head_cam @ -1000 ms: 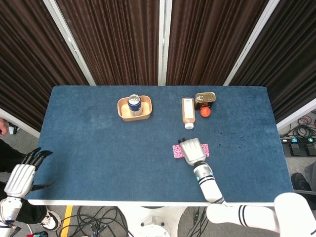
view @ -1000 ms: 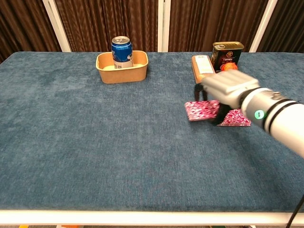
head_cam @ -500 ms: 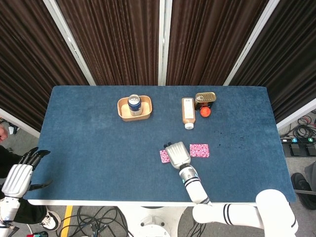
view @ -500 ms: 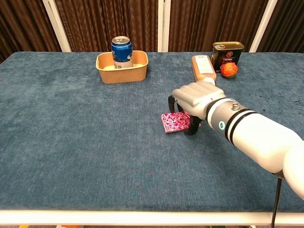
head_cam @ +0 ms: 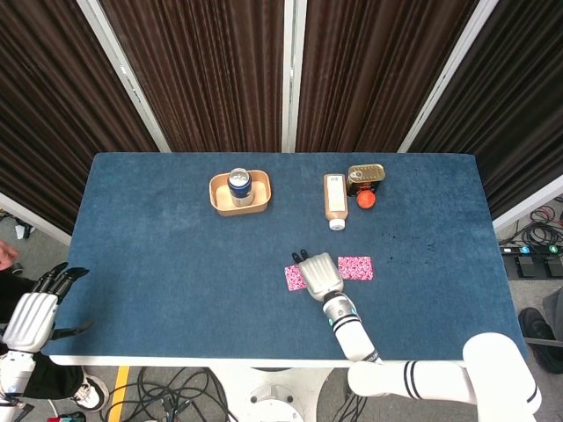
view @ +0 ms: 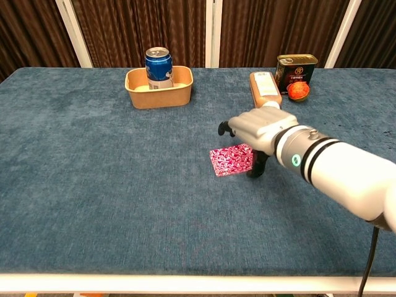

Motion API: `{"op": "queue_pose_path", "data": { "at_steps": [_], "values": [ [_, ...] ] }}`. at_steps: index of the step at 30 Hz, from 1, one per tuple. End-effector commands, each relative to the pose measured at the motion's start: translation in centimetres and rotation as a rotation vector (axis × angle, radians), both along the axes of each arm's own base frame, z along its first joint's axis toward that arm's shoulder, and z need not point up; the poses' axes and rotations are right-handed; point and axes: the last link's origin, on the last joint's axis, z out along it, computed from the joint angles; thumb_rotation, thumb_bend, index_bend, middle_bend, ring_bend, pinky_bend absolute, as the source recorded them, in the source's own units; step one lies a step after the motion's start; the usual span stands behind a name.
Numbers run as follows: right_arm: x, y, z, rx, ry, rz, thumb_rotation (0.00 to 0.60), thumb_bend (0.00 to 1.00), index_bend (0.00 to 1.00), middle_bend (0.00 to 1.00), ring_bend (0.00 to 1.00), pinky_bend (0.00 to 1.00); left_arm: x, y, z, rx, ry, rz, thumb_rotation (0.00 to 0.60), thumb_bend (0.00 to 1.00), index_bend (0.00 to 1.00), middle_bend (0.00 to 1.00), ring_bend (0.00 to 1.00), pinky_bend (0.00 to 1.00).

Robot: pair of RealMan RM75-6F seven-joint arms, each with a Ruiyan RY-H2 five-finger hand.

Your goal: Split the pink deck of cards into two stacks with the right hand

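Two pink stacks lie on the blue bench: the left stack [head_cam: 295, 278] sits flat just beside the right hand [head_cam: 322, 274], and the right stack [head_cam: 355, 268] lies on the hand's other side, so the hand is between them in the head view. In the chest view only the left stack [view: 232, 159] shows; the other is hidden behind the hand [view: 263, 129].

The fingers [view: 224, 129] are spread and partly raised above the left stack, with one dark fingertip reaching down to the bench at the stack's right edge. Nothing appears gripped; whether that fingertip touches the cards I cannot tell.

By the look of it the split itself is done: the deck now lies as two separate piles. What seems left is only for the hand to lift clear of the left stack without dragging its top cards.

Beyond the hand, toward the far edge of the bench, a brown bottle [head_cam: 334, 200] lies on its side, with a tin [head_cam: 366, 174] and a small orange-red object [head_cam: 366, 200] just beside it. Further left of those a blue can [head_cam: 240, 186] stands in a tan bowl [head_cam: 220, 198]. The left hand [head_cam: 33, 312] hangs off the bench's near left corner, fingers apart and holding nothing.
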Motion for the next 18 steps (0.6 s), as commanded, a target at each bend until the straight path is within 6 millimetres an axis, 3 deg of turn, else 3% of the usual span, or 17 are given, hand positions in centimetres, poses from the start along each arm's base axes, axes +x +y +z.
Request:
{"op": "queue_pose_path", "data": {
  "at_steps": [1,8,18],
  "values": [
    [-0.3,-0.6,1.7,-0.045,-0.005,-0.004,0.6,0.13,0.14,0.19,0.7,0.82,0.0,0.0,0.0,0.0,-0.001,-0.001,0.6,0.0,0.17,0.16,0.07,0.16],
    [-3.5,-1.9,4.7,-0.098,0.022,-0.093,0.6,0.13,0.14,0.21,0.7,0.82,0.1,0.1,-0.2,-0.007,0.004,-0.004,0.6,0.0,0.17,0.16,0.07,0.16],
    [-6.7,-1.7,5.0,-0.079,0.07,-0.189,0.6,0.11,0.14,0.2,0.7,0.82,0.2,0.0,-0.6,-0.023,0.016,0.0,0.6,0.0,0.17,0.16,0.07,0.16]
  ]
}}
